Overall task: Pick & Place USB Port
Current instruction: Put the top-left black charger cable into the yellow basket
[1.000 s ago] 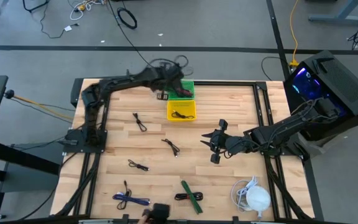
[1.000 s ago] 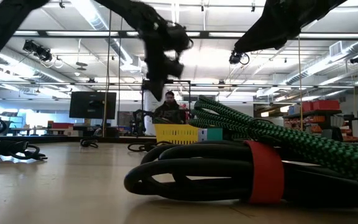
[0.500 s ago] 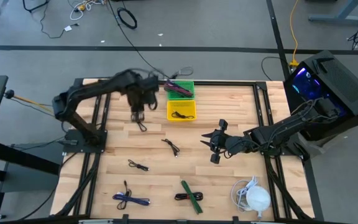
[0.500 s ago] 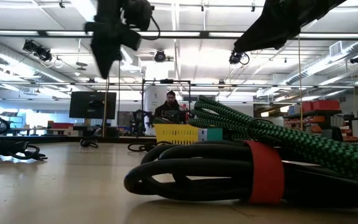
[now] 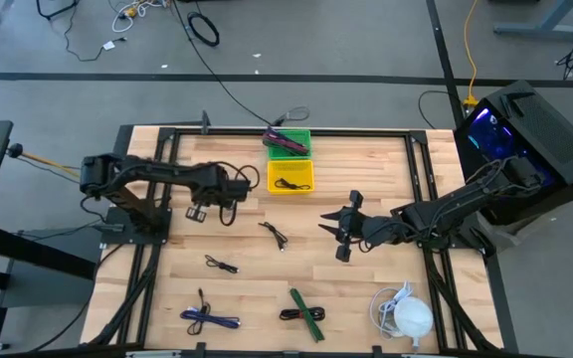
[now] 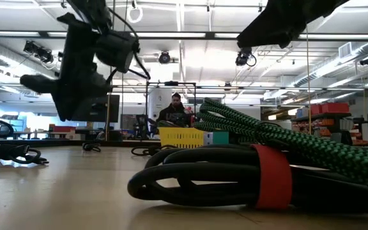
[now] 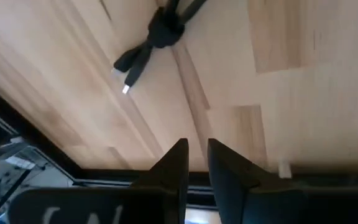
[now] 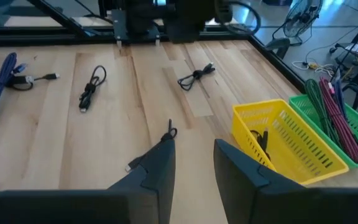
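Observation:
Several bundled USB cables lie flat on the wooden table. My left gripper hovers over the table's left half, beside a small black cable; that cable lies ahead of its narrowly open fingers in the left wrist view. Other black cables lie nearer the middle. My right gripper waits open right of centre, above the table. The yellow bin holds one black cable. The green bin holds dark red and green cables.
A blue cable, a black cable with a green one and a white cable lie along the near edge. Both bins stand at the far edge. In the low view a thick black cable with a red strap fills the foreground.
My left arm has swung from above the green bin at the far edge toward the table's left and near side. It has come down low over the table beside the small black cable. My right arm has kept still.

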